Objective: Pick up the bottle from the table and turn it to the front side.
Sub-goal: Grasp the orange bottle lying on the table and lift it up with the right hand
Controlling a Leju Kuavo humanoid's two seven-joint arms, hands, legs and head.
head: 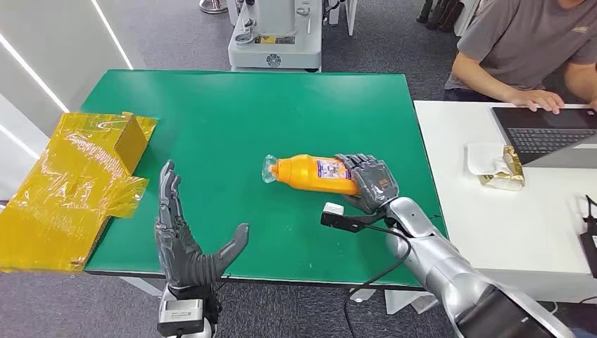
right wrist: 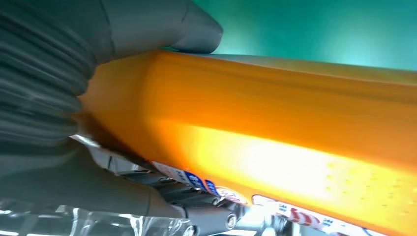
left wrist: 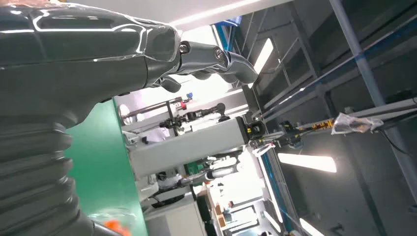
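- Bottle (head: pixel 315 174) is held on its side over the green table (head: pixel 232 113), a little right of the middle, with its long axis running across me: the capped neck is pointing toward my left and the base is sitting in my right hand.
- I am wrapping my right hand (head: pixel 369 183) around the base end; in the right wrist view the thumb (right wrist: pixel 162 24) is pressing on one orange side and the darker fingers (right wrist: pixel 196 211) are lying against the labelled side, so I am gripping the bottle (right wrist: pixel 275 137).
- I cannot tell whether the bottle is resting on the table or lifted just clear of it.
- My left hand (head: pixel 184 236) is hanging over the near edge of the table with fingers spread and nothing in it, well apart from the neck.
- My right hand is plainly the nearer one, so I judge the turn will be a roll about that long axis.
- A yellow foil-wrapped box (head: pixel 70 183) is sitting at the far left edge, well away from the bottle.
- A person (head: pixel 521 49) is working at a laptop (head: pixel 545 134) on the white table (head: pixel 493 232) to my right.
- Nothing is standing close around the bottle to block the turn.
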